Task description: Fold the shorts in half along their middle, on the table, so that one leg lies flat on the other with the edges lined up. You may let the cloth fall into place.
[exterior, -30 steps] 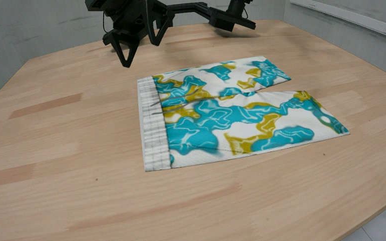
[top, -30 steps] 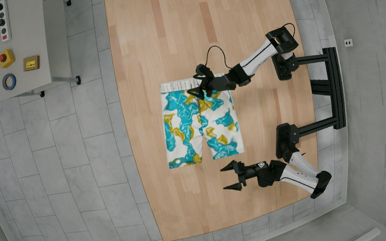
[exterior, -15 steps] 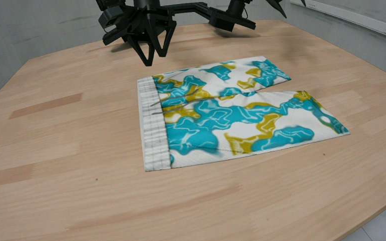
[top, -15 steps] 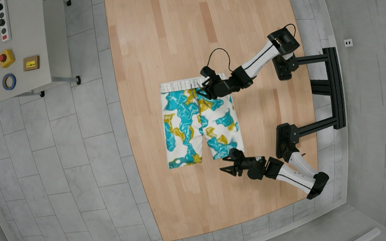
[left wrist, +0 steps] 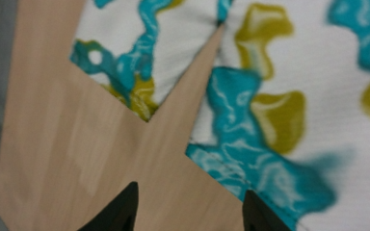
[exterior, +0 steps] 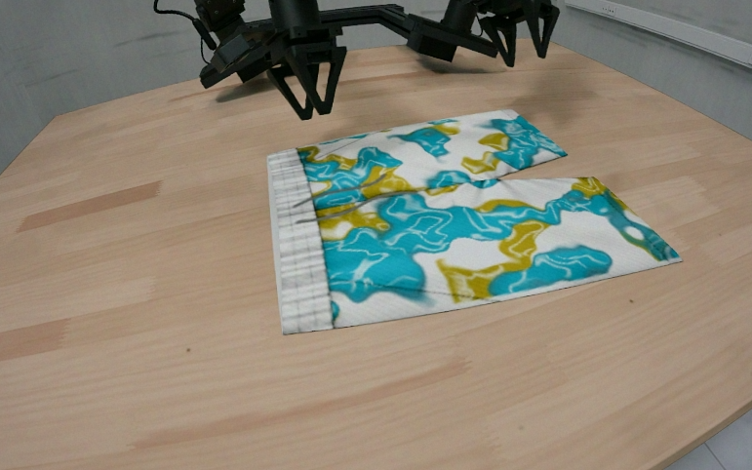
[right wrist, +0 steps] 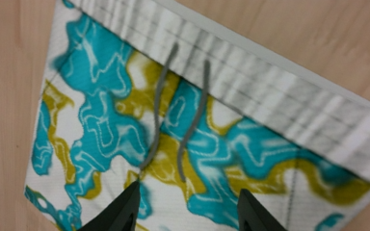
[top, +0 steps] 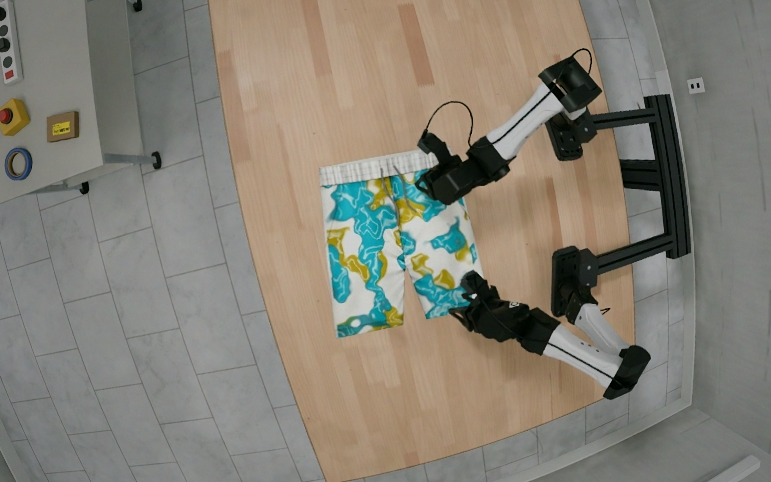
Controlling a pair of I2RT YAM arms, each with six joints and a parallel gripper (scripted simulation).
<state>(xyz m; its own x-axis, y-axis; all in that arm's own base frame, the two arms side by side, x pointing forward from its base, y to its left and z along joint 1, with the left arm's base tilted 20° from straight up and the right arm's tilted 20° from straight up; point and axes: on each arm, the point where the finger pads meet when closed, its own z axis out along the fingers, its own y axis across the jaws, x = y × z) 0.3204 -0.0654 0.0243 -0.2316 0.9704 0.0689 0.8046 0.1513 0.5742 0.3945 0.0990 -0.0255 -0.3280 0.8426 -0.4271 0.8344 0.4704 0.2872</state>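
Left claw (top: 460,299) (exterior: 526,60) (left wrist: 191,190) hovers near the hem (top: 441,313) (exterior: 551,152) (left wrist: 217,172), right claw (top: 422,164) (exterior: 315,114) (right wrist: 190,189) near the waistband (top: 352,171) (exterior: 302,262) (right wrist: 269,91), both half-spread, presumably to fold the shorts (top: 370,239) (exterior: 414,233) (left wrist: 288,63) (right wrist: 100,120) evenly!

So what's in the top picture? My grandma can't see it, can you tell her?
Blue, white and mustard shorts lie flat and unfolded on a wooden table. Two robot arms reach in from the right, the right pincer near the waistband, the left pincer near a leg's hem.

Shorts (top: 370,239) beneath 2 grippers.
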